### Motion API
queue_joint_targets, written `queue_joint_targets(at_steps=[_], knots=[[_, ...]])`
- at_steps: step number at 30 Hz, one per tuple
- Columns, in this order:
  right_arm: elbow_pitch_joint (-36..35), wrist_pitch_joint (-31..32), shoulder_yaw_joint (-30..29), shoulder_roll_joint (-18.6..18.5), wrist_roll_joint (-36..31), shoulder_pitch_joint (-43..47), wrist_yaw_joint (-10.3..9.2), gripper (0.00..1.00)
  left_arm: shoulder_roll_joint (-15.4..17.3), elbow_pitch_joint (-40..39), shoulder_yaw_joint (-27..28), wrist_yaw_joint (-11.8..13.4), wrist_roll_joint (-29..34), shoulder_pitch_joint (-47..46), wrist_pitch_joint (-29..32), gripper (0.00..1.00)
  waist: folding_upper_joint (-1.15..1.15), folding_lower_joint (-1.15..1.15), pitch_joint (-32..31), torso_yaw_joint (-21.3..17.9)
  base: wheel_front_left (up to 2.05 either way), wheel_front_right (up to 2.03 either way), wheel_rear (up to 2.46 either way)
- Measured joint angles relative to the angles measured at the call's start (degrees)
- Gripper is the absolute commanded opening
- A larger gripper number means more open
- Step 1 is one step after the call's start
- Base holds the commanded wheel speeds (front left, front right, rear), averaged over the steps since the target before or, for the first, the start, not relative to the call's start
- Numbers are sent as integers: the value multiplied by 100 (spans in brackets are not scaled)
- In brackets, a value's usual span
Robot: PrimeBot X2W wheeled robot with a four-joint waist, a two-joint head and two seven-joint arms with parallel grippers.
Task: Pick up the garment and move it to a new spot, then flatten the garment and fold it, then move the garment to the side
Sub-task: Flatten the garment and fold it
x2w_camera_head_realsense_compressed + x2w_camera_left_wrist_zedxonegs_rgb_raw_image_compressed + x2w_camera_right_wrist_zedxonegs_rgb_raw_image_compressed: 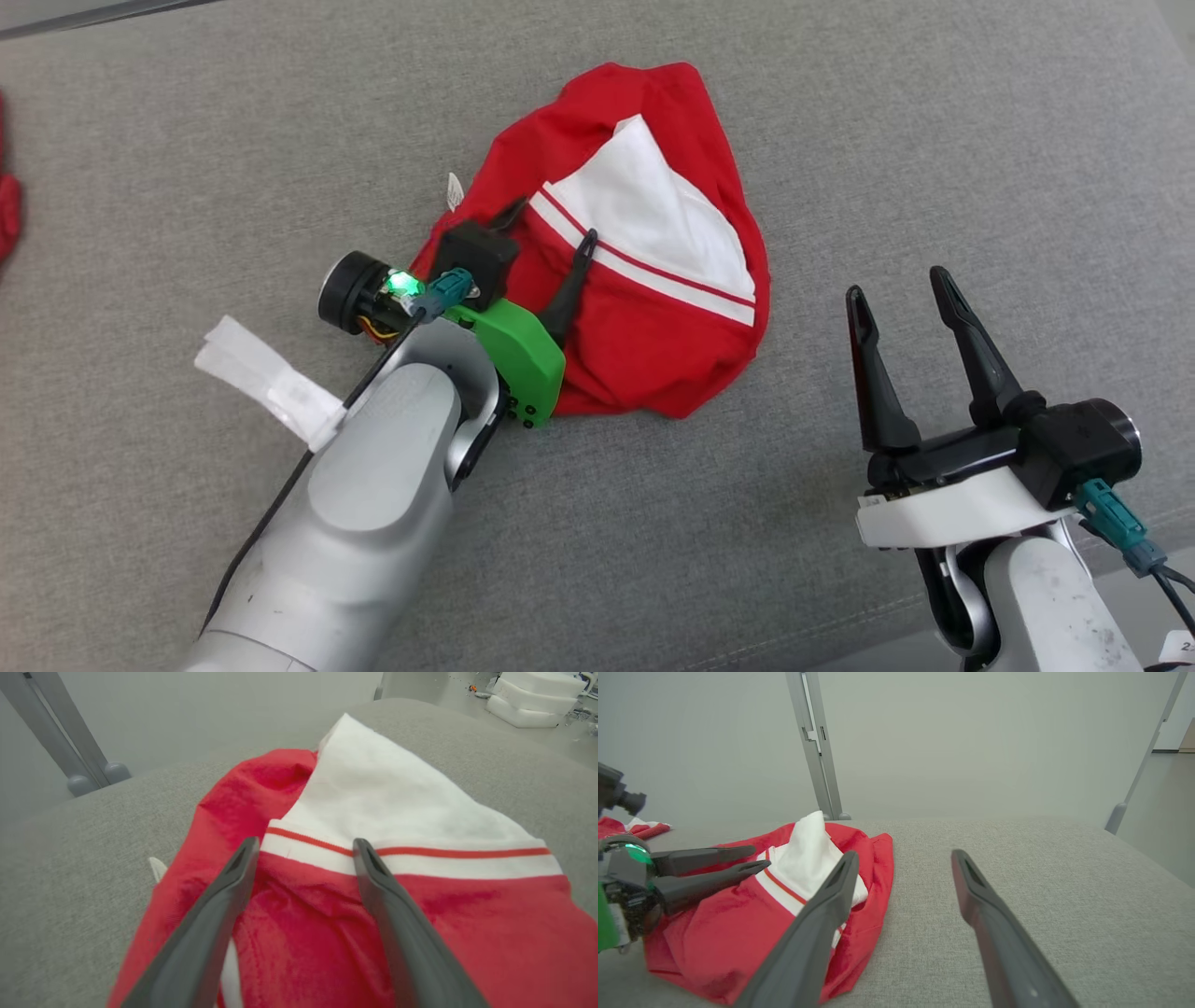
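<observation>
The garment (653,280) is a red piece with a white panel and red-and-white stripes, lying crumpled on the grey padded surface (840,112). My left gripper (551,222) hovers over its left part, open, with nothing between its fingers. In the left wrist view the left gripper (306,845) points at the striped band of the garment (467,924). My right gripper (898,285) stands open to the right of the garment, over bare surface. The right wrist view shows the right gripper (905,857) open beside the garment (738,924), and the left gripper (759,857) over it.
Another red piece of cloth (7,210) lies at the far left edge. A white tape tag (266,378) hangs from my left forearm. Metal frame posts (817,746) stand beyond the surface's far edge. White foam blocks (532,693) sit on the floor beyond.
</observation>
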Motion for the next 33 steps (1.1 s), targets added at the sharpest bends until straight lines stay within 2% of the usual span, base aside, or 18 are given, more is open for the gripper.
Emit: queue_joint_targets(at_steps=[5,6,7,8,14,19,25,29,33], knots=[[-37,0,8,1,73,-36,0,100,20,322,-292,-25,59,-135,194,100,0,0,123,-179,0,0,0],[-38,0,12,1,81,-45,0,100,45,364,-334,-26,89,-159,190,60,0,0,139,-212,0,0,0],[-42,0,11,2,85,-50,0,100,65,393,-352,-27,108,-174,166,25,0,0,149,-237,0,0,0],[-46,0,11,1,88,-55,0,100,77,431,-369,-27,108,-187,135,0,0,0,158,-267,0,0,0],[18,0,51,2,152,-56,0,100,227,650,-422,-29,132,-279,71,0,0,0,100,-408,0,0,0],[26,0,78,2,301,-53,0,100,467,509,-472,-33,154,-566,-67,0,0,0,-43,-588,0,0,0],[70,0,123,1,443,-5,0,100,881,7,-694,-58,236,-1670,-52,0,0,0,-236,-892,0,0,0],[112,0,159,-1,482,123,0,100,989,-393,-1145,-60,-41,-2607,-29,0,0,-1,-363,-1136,0,0,0],[114,0,153,2,486,149,0,100,1048,-875,-1586,-65,-448,-3497,-413,0,0,-1,-492,-1374,0,0,0]])
